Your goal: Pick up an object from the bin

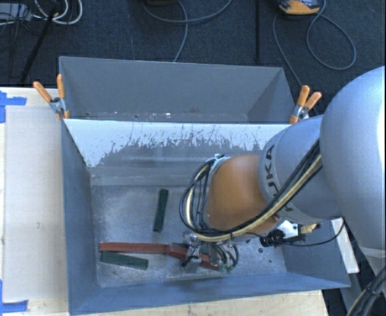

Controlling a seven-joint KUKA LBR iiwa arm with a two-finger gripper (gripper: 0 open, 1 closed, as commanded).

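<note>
**Three bars in the bin, gripper low on the red one**

Three loose things lie on the floor of the grey metal bin (74, 176), toward its front and left, each lying flat. Longest is a red stick (137, 247), thin and flat, lying nearly parallel to the front wall. Its left end is near the bin's left wall and its right end runs in under the gripper (196, 255). Just in front of the stick's left part, beside it but apart, lies a short dark green bar (123, 260), tilted slightly against the stick's line. A second green bar (160, 210), of like colour and length, lies further back toward the middle of the floor. It points almost straight from front to back and is apart from the other two.

The arm (350, 157) reaches in from the right and bends down into the bin's right half. Its orange cover (235, 189) hangs over the floor's middle-right, with a loop of black and pale cables (194, 199) curling round the cover's left side. Below the cover the gripper sits low at the floor, right on the red stick's right end; a bit of red shows past it on the right. Whether it is spread or clamped on the stick cannot be told, since the cover and cables hide much of it.
</note>
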